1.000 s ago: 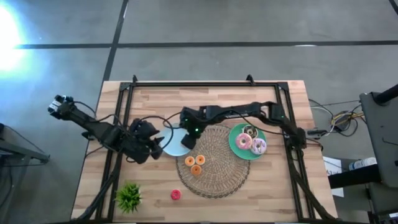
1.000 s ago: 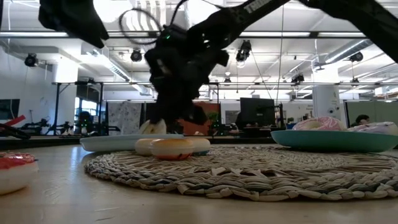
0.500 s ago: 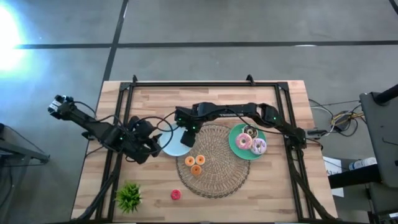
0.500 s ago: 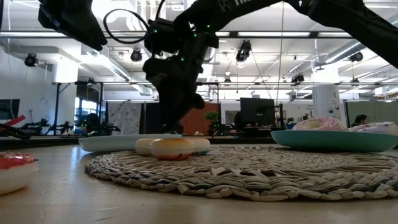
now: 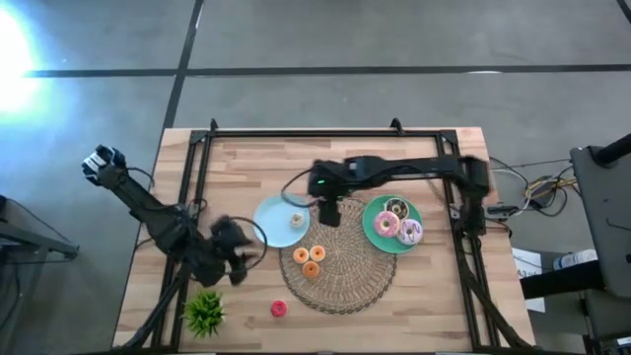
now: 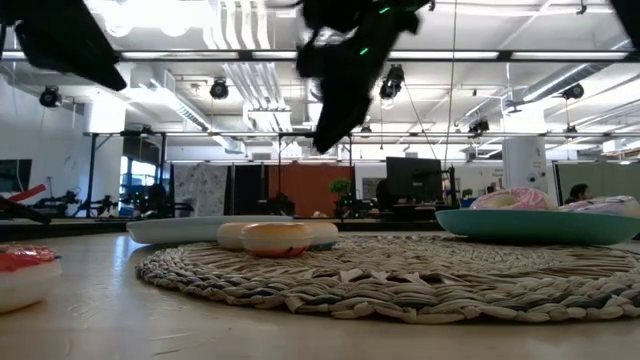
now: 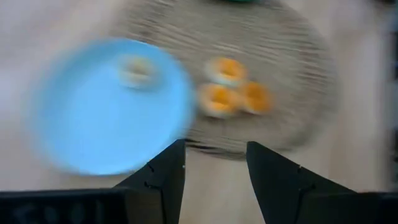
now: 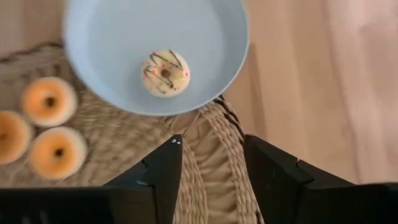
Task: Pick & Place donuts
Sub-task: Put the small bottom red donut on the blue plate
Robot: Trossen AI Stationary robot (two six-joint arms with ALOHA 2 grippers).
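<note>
Right gripper, fingers parted and empty, hangs between blue plate holding a small donut and green plate; left gripper open

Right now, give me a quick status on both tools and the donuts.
Right tool open, empty, just right of the blue plate. Small pale donut sits on that plate. Left tool open, empty, off to the side. Nothing in the way.

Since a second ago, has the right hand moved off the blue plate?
Yes. The right hand has shifted right, off the blue plate, toward the green plate, leaving a small cream donut on the blue one.
</note>
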